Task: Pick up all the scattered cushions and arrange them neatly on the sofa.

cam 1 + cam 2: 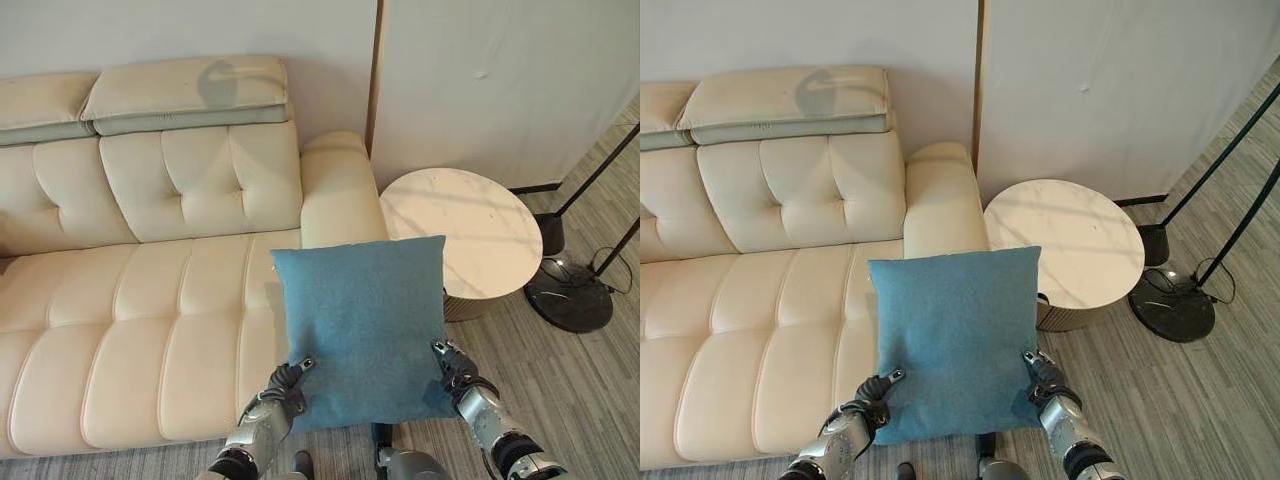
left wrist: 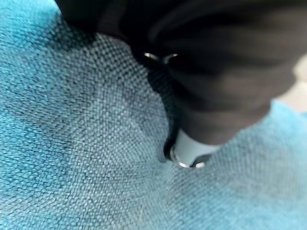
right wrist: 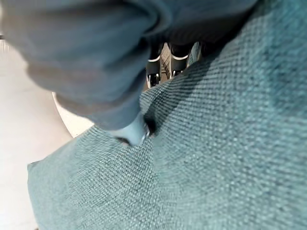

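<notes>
Square teal woven-fabric cushion [image 1: 362, 325] held up flat in front of the robot, above the near right end of the cream tufted leather sofa [image 1: 130, 330]. Left hand [image 1: 286, 378] pinches the cushion's near left corner, thumb on the front face. Right hand [image 1: 452, 365] pinches the near right corner likewise; in its wrist view the thumb presses into the weave. Round white marble-topped side desk [image 1: 480, 225] stands right of the sofa arm; black floor-lamp base [image 1: 568, 292] further right.

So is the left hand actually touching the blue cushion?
Touching. The left wrist view shows the left hand pressing a dent into the blue cushion; the left eye view shows its fingers pinching the lower corner.
</notes>
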